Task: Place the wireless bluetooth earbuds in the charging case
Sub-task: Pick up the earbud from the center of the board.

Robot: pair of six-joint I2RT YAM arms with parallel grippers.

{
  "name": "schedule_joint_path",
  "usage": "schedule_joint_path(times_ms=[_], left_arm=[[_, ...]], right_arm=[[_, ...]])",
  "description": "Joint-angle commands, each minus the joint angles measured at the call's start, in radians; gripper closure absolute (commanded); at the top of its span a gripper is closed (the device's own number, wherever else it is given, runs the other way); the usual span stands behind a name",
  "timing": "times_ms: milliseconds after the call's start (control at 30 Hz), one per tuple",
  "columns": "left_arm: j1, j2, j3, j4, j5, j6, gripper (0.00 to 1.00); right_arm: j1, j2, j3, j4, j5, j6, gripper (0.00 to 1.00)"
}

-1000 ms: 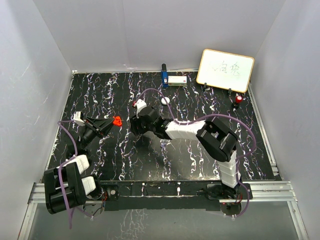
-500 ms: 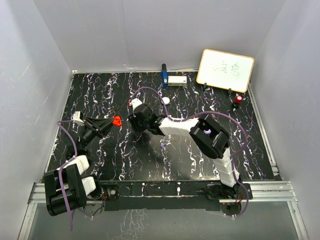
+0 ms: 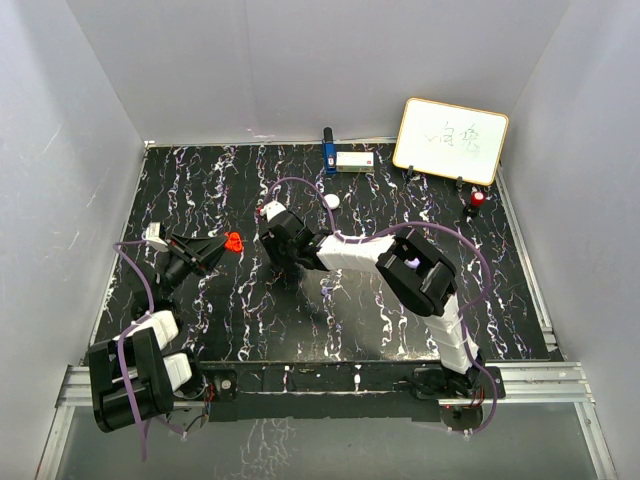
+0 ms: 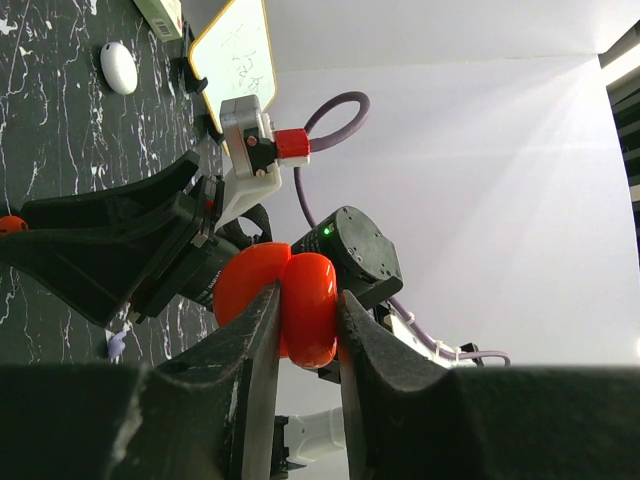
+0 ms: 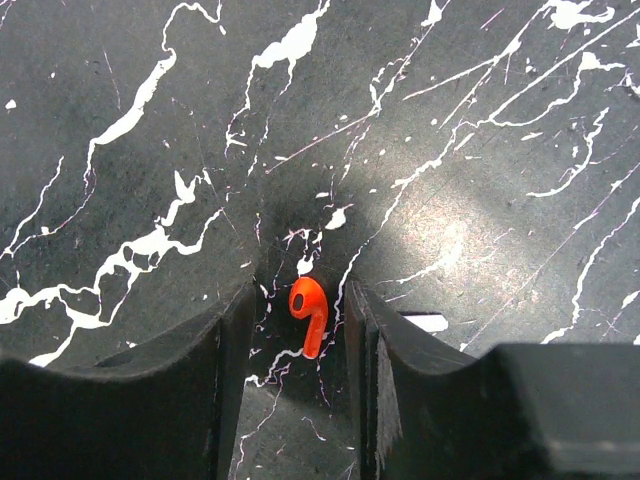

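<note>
At mid-table, right hand point(image 5: 298, 300), released, has edged over earbud point(image 5: 309, 314); left hand point(image 4: 307, 302) grasps charging case point(image 4: 250, 285).

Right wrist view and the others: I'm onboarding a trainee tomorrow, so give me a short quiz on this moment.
1. True or false: the right gripper straddles a red earbud, jaws not yet closed on it.
2. The left gripper holds: A nothing; B a red case; C a pen.
3. Short answer: how many earbuds show in the right wrist view?
Key: 1 true; 2 B; 3 one.
</note>
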Motion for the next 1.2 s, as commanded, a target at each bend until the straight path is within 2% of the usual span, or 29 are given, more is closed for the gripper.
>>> schedule_joint_path(times_ms=[0, 833, 1167], left_arm=[[0.008, -0.022, -0.004, 0.021, 0.019, -0.009, 1.00], [0.015, -0.003, -0.008, 0.034, 0.025, -0.005, 1.00], [0.014, 0.004, -0.004, 0.034, 0.030, -0.003, 1.00]], right_arm=[[-0.002, 0.003, 0.034, 0.021, 0.011, -0.007, 0.63], [-0.003, 0.029, 0.057, -0.037, 0.002, 0.010, 0.77], [-0.003, 0.005, 0.061, -0.038, 0.034, 0.000, 0.93]])
